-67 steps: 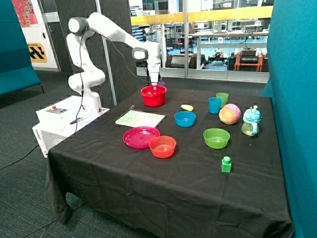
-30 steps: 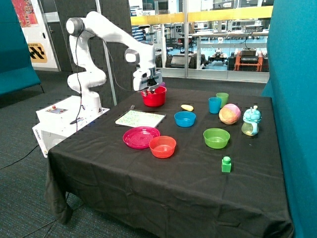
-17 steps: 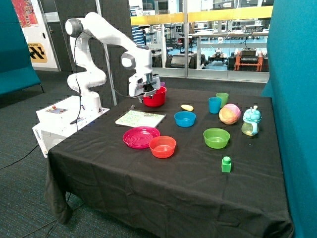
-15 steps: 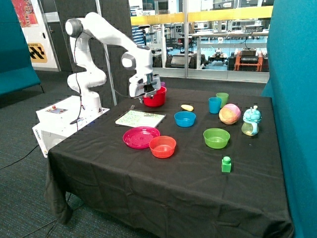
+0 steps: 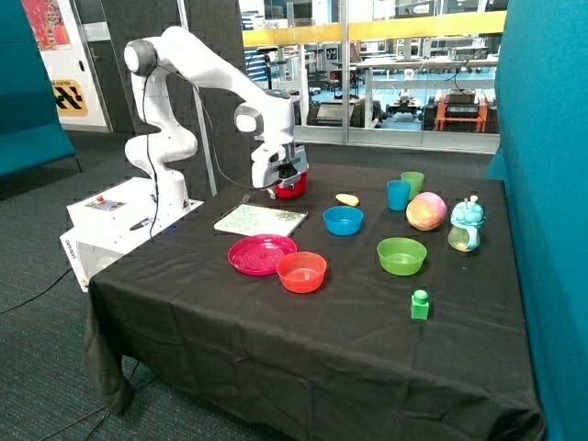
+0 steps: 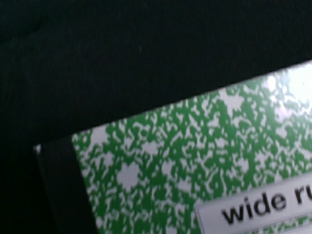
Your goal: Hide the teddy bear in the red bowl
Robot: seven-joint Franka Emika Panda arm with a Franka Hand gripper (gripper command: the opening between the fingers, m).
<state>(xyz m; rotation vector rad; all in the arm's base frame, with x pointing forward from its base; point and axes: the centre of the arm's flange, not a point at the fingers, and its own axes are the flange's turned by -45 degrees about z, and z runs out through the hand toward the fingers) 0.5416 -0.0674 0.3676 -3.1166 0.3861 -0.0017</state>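
Observation:
The red bowl (image 5: 297, 186) stands at the back of the black table, partly hidden behind my gripper (image 5: 276, 189). The gripper hangs low just in front of the bowl, over the far corner of a green-speckled notebook (image 5: 260, 220). The wrist view shows only that notebook's corner (image 6: 195, 170) and black cloth (image 6: 122, 58), with no bowl in it. The teddy bear shows in neither view.
A magenta plate (image 5: 262, 254) and an orange-red bowl (image 5: 301, 271) sit in front of the notebook. A blue bowl (image 5: 343, 220), a green bowl (image 5: 401, 255), two cups (image 5: 398, 195), a pink-yellow ball (image 5: 426, 210), a bottle (image 5: 466, 225) and a green block (image 5: 420, 304) lie on the far side from the robot's base.
The arm has left its place above the red bowl, swung toward the notebook side, then come back closer. The wrist now sits lower, in front of the bowl.

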